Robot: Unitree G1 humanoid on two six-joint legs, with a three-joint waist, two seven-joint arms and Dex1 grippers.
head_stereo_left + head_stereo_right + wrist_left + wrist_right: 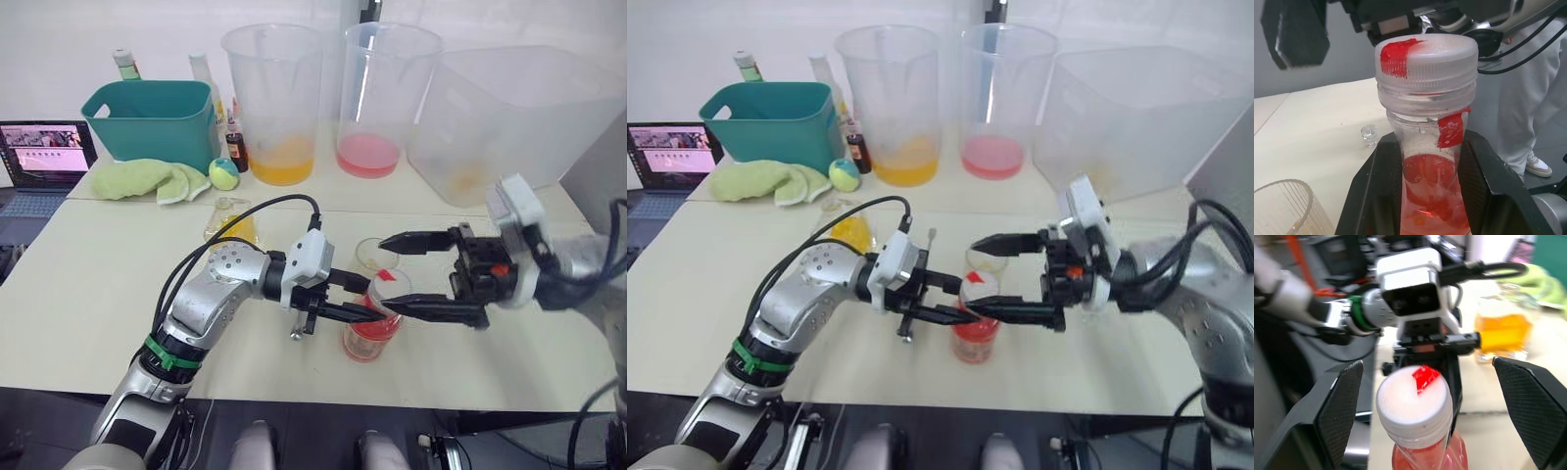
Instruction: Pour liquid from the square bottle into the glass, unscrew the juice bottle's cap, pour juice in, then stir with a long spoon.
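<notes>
The juice bottle [370,335] stands on the table's near side, pink-red liquid inside. My left gripper [355,305] is shut on its neck, and its fingers [1376,196] press both sides just below the cap [1425,58]. The cap is white with a red mark and sits on the bottle. My right gripper [382,274] is open, its fingers [1337,406] spread wide on either side of the cap without touching it. The glass [377,253] stands just behind the bottle. The square bottle [232,221], holding yellow liquid, stands to the left. The long spoon lies on the table, partly hidden by my left gripper.
Two tall buckets [274,98] and a wide tub [509,117] line the back of the table. A teal basin [157,122], a green cloth [147,179], a ball [223,173] and a small dark bottle [236,147] sit back left. A laptop [44,152] is far left.
</notes>
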